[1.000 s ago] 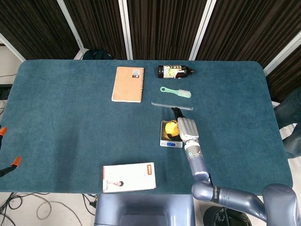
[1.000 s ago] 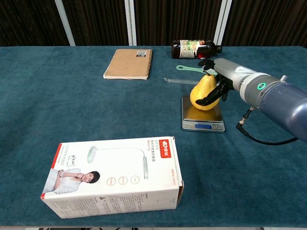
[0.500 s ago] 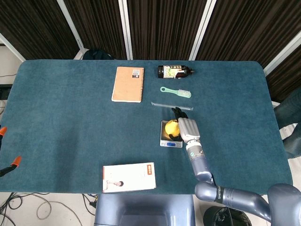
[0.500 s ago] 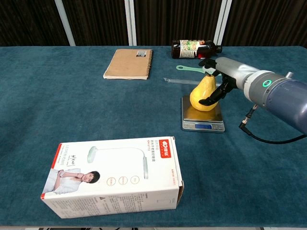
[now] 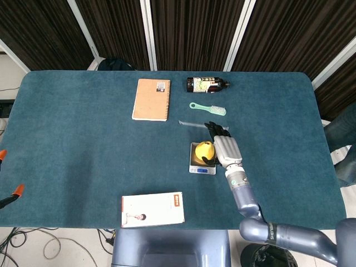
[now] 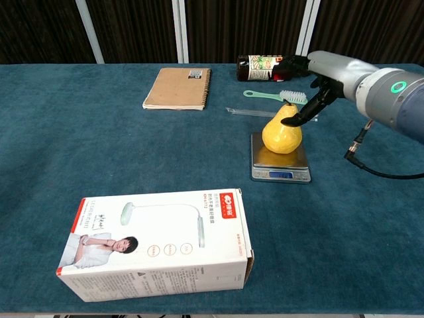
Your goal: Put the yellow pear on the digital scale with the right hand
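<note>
The yellow pear [image 5: 204, 150] [image 6: 281, 132] stands upright on the small silver digital scale [image 5: 201, 168] [image 6: 281, 173] near the table's middle. My right hand [image 5: 226, 147] [image 6: 320, 71] hovers just right of and above the pear with its fingers spread, holding nothing. One dark fingertip [image 6: 295, 120] lies right beside the pear's neck; contact is unclear. The left hand shows at the left edge of the head view.
A tan notebook [image 5: 151, 99], a dark bottle [image 5: 207, 84] lying on its side, a green brush [image 5: 208, 108] and a clear thin stick [image 5: 203, 125] lie behind the scale. A white lamp box [image 5: 152, 209] [image 6: 156, 242] lies near the front edge.
My right hand has let go of the pear, opened, and lifted up. The pear now stands alone on the scale.
</note>
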Tool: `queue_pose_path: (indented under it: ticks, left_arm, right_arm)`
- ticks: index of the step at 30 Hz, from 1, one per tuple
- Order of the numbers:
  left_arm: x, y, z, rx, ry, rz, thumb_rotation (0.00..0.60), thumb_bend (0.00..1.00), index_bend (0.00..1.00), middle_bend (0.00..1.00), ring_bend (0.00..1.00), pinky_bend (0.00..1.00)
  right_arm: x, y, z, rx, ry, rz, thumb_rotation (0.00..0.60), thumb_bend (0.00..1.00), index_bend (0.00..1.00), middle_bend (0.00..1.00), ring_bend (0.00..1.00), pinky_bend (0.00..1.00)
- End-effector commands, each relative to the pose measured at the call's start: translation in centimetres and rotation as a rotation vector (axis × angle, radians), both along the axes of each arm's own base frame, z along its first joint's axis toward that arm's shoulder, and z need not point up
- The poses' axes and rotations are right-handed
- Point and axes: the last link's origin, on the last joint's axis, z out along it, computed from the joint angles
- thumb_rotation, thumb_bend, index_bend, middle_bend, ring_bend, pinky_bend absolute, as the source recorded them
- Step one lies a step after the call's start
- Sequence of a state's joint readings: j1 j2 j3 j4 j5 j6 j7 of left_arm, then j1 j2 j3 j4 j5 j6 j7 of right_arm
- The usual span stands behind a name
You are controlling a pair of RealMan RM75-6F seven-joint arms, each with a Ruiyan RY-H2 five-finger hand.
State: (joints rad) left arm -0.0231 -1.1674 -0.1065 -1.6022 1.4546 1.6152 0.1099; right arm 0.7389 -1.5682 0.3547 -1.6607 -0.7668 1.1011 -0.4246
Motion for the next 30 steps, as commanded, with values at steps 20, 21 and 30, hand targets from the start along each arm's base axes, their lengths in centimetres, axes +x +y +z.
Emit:
queue_pose_path:
  ticks: [20, 21, 30]
  left_arm:
    - [0.2, -0.3, -0.1, -0.007, -0.01, -0.006, 0.6, 0.19, 0.1, 0.05, 0.0, 0.04]
    - [0.2, -0.3, -0.1, -0.008, -0.011, -0.005, 0.6, 0.19, 0.1, 0.05, 0.0, 0.04]
    - [-0.1, -0.1, -0.3, -0.021, -0.007, 0.029, 0.6, 0.19, 0.1, 0.06, 0.0, 0.04]
  right_arm:
    - [-15.0, 15.6, 13.6, -0.298, 0.27, 0.16, 0.6, 0.3, 0.0, 0.0, 0.01, 0.1]
    - [-15.5, 15.9, 13.5, -0.305, 0.289, 0.161, 0.6, 0.3, 0.0, 0.0, 0.01, 0.1]
    - [-18.1, 17.6, 12.9, -0.314, 0.378, 0.119, 0.6, 0.3, 0.0, 0.0, 0.0, 0.09]
